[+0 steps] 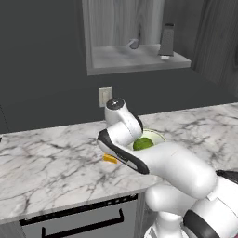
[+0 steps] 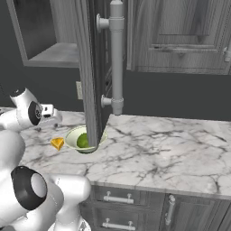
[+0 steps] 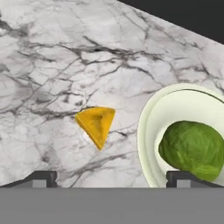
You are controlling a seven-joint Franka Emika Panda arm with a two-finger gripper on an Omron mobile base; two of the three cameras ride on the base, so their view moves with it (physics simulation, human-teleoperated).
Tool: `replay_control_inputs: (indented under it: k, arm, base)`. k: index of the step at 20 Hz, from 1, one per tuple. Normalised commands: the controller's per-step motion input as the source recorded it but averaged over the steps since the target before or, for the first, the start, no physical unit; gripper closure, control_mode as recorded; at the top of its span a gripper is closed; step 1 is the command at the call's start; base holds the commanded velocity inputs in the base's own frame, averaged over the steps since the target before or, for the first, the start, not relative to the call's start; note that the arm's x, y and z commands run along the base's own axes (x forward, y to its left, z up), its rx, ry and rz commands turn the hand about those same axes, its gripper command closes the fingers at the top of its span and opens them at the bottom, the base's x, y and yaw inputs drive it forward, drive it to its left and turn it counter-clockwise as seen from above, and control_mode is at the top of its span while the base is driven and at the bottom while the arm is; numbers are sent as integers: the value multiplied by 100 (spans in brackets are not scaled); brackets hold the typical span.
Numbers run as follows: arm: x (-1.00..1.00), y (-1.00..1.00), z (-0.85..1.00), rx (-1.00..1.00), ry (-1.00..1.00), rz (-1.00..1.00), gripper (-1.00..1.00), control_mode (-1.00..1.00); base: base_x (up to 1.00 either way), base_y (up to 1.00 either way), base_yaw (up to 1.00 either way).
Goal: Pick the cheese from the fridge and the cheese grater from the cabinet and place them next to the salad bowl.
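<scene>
Clearing away from the cheese (image 3: 96,124), which lies flat on the marble counter (image 3: 52,65), appears to be the step in hand.

Item, cheese: yellow-orange wedge, left of centre in the hand view, point toward the bottom of the frame. Lies just beside the salad bowl (image 3: 148,127), a strip of bare marble between them. Nothing touches it. This half of the task looks done.

Item, salad bowl: pale cream, green leafy ball (image 3: 192,148) inside, at the right edge of the hand view; centre-left in the right base view, partly behind the open cabinet door (image 2: 90,67).

Item, gripper (image 3: 111,179): fingers (image 3: 41,178) spread wide at the bottom corners of the hand view, empty, above the wedge and the bowl's near rim.

Item, cheese grater (image 1: 167,41): upright on the shelf of the cabinet (image 1: 139,62), upper right of the left base view, well apart from the arm. Untouched. A small rounded grey object (image 1: 133,44) sits to its left on the same shelf.

Handling note, by judgement: lift straight up before swinging, so the finger near the bowl does not clip the rim or nudge the wedge. Then rise toward the shelf, keeping the jaws spread, and approach the grater by its narrower upper body rather than its base. Mind the open door on the way.
</scene>
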Motion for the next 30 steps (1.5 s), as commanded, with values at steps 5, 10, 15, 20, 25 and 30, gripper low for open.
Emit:
replay_control_inputs:
  k: [5, 10, 15, 20, 25, 30]
  arm:
    - [-18, -21, 49, 0, -11, -5, -100, -100]
    - [-15, -24, 52, 4, -2, -5, -100, -100]
    - [-14, -25, 55, 9, 0, -4, -100, -100]
    - [-12, -21, 51, 6, -1, -6, -100, -100]
    - [-1, -18, 48, 0, -1, -24, -100, -100]
    - [0, -24, 53, 2, -4, -19, -100, -100]
  base:
    - [0, 0, 0]
    - [0, 0, 0]
    - [0, 0, 0]
    - [0, 0, 0]
    - [0, 0, 0]
    - [0, 0, 0]
